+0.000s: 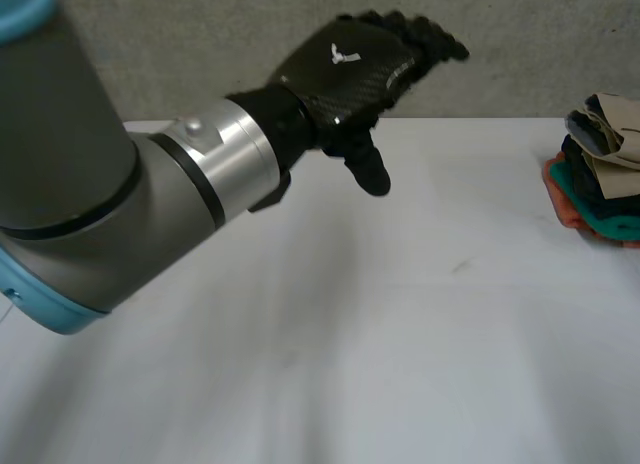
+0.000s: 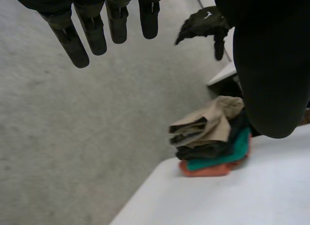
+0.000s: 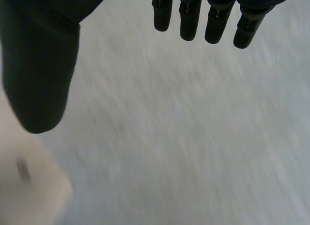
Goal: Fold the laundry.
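1. Left arm (image 1: 90,174) reaches in from the left over the left part of the white tabletop (image 1: 350,334), and the left hand (image 1: 350,69) hangs in the air above the far edge, touching nothing.
2. The fingers of that hand are stretched out straight and the thumb points down toward the tabletop. It is an open, empty hand, and the left wrist view confirms it, with the fingers (image 2: 92,26) spread and nothing between them and the thumb.
3. The laundry is a stack of folded clothes (image 1: 600,174) sitting at the right-hand edge of the tabletop, well apart from the left hand.
4. Reading the stack from the top down, there is a beige garment (image 2: 213,123), loosely folded with its layers gaping. Dark pieces (image 2: 208,150) lie under it, then a teal one (image 2: 227,157), and an orange one (image 2: 206,170) sits at the very bottom on the tabletop.
5. The right hand (image 3: 38,65) has straight fingers, its thumb is held off to the side, and it grips nothing. Below it is a blurred pale grey surface.
6. From the left wrist view, the right hand (image 2: 203,22) hangs beyond the stack, clear of it, with its fingers drooping loosely.
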Motion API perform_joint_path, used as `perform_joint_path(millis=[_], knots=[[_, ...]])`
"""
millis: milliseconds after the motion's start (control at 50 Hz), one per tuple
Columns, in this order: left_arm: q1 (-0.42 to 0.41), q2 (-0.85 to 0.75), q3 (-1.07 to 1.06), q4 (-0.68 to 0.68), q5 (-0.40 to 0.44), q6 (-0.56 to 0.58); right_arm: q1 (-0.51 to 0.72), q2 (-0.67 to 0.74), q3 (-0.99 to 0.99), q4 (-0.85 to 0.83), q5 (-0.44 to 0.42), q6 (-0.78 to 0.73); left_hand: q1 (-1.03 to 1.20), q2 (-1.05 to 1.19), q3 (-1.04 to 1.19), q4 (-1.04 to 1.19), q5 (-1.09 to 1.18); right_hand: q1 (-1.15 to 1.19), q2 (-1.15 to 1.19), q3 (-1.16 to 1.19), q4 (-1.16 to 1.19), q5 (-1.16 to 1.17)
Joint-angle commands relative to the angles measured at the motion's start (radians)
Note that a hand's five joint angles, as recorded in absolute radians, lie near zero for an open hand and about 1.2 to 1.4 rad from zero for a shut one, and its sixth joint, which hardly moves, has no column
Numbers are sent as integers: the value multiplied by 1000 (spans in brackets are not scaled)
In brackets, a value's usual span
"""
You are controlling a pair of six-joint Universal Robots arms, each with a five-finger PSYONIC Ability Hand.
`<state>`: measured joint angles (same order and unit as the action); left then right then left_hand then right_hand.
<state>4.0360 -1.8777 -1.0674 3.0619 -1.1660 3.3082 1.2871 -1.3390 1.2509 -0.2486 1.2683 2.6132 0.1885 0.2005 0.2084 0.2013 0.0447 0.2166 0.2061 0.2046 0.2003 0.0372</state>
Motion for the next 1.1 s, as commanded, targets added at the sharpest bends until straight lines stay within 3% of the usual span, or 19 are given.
perform_joint_path(millis=[20,60,120,200,300,340,440,540,720,860,1100], knots=[[102,57,3,17,-184,13,319,-78,249,-193,-173,-5,-1,-13,-21,-14,-32,-42,-32,-30,-26,-37],[205,63,1,17,-249,28,382,-97,335,-189,-242,-8,-4,-16,-24,-17,-35,-42,-32,-30,-26,-37],[313,52,-5,11,-293,68,429,-98,416,-182,-280,-22,-7,-19,-27,-20,-38,-42,-32,-30,-26,-37],[477,-50,-58,8,-299,262,488,-74,533,-149,-256,-117,-7,-19,-27,-20,-38,-42,-32,-30,-26,-37],[564,-230,-56,17,-296,516,523,-5,587,-115,-199,-261,-10,-22,-30,-23,-41,-42,-32,-30,-26,-37],[587,-297,-43,23,-290,588,522,21,605,-107,-173,-316,-13,-25,-33,-26,-44,-42,-32,-30,-26,-37],[684,-472,9,40,-151,741,518,40,640,-107,-165,-341,-4,-16,-24,-17,-35,-42,-32,-30,-26,-37],[735,-543,32,43,-61,761,520,40,668,-110,-170,-341,16,4,-4,3,-15,-42,-32,-30,-26,-37],[749,-612,81,46,-43,740,518,43,673,-118,-167,-341,198,186,178,185,167,-42,-32,-30,-26,-37],[750,-633,118,69,23,608,517,55,674,-120,-167,-341,448,436,428,435,417,-42,-32,-30,-26,-37],[749,-670,152,127,29,544,517,66,673,-120,-167,-341,474,462,454,461,443,-42,-32,-30,-26,-37]])
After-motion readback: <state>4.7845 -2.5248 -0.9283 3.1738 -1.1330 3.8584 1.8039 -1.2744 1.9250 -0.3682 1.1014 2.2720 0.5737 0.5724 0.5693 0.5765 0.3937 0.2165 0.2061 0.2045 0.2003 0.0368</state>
